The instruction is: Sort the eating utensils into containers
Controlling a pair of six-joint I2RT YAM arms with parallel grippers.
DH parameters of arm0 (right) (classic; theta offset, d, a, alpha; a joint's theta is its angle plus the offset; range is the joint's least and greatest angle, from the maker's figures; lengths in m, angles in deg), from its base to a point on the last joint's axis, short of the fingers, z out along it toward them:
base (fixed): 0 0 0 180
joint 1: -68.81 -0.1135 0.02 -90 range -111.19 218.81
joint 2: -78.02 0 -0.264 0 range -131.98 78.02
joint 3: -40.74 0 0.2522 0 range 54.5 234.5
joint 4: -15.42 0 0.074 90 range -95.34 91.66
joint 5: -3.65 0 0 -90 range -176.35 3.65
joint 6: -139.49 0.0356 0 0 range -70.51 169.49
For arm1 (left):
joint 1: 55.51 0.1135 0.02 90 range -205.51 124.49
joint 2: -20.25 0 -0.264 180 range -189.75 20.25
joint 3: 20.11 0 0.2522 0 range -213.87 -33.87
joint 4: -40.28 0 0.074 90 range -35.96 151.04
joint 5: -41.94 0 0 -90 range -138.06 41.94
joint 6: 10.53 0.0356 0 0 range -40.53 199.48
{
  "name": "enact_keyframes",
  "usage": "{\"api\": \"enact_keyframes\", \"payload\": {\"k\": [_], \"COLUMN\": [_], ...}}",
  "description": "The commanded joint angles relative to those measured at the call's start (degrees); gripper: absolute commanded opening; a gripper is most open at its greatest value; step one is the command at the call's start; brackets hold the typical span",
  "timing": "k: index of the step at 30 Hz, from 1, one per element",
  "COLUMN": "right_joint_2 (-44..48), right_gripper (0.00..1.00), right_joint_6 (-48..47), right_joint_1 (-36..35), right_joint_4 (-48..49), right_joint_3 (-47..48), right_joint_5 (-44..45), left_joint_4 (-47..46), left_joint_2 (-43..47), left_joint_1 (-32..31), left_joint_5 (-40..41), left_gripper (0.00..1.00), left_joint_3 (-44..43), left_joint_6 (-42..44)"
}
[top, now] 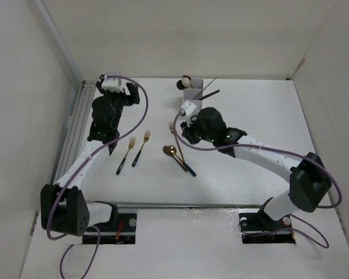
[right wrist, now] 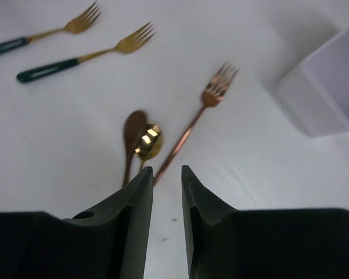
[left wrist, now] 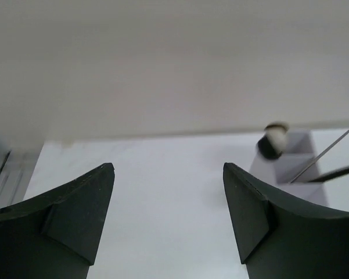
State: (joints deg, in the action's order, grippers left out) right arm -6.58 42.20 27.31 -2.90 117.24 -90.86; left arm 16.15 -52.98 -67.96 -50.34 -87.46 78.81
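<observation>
White table (top: 261, 110), copper fork (top: 176, 141) midway; pale walls (top: 180, 35), perhaps board, 3 sides

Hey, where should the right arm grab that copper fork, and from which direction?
Grip the copper fork on its slim handle just below the tines, bringing the right gripper straight down to close across it. It lies flat on the table, and lower down the gold spoon sits close beside it.
</observation>
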Motion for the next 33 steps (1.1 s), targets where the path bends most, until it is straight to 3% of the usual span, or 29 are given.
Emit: {"api": "enact_keyframes", "payload": {"k": [1, 5, 11, 22, 28, 33], "right_joint_2": [-3.63, -11.01, -18.58, -14.64, -10.59, -10.59], "right_gripper": [0.31, 0.17, 0.20, 0.20, 0.27, 0.40], "right_joint_6": [2.89, 2.89, 3.24, 8.51, 7.82, 9.13], "right_joint_1": [-5.52, -6.05, -6.58, -8.34, -11.06, -12.20], "right_joint_4": [-3.62, -5.63, -11.70, -11.09, -13.80, -14.43], "right_joint_3": [-1.22, 1.23, 4.58, -1.39, -0.60, 0.10], "right_joint_5": [2.84, 0.83, -0.67, 2.05, 5.13, 5.13], "left_joint_4": [13.44, 17.58, 20.14, 18.99, 17.85, 17.32], "left_joint_2": [6.24, 14.15, 22.42, 24.98, 25.51, 26.64], "left_joint_1": [1.37, 2.78, 3.31, 5.94, 5.94, 5.94], "left_joint_5": [9.92, 10.46, 9.67, 8.00, 5.98, 5.45], "left_gripper": [0.73, 0.73, 0.73, 0.74, 0.74, 0.74], "left_joint_3": [6.63, 13.76, 18.51, 20.89, 21.94, 23.17], "left_joint_6": [-0.03, -3.46, -5.57, -7.51, -8.74, -9.27]}}
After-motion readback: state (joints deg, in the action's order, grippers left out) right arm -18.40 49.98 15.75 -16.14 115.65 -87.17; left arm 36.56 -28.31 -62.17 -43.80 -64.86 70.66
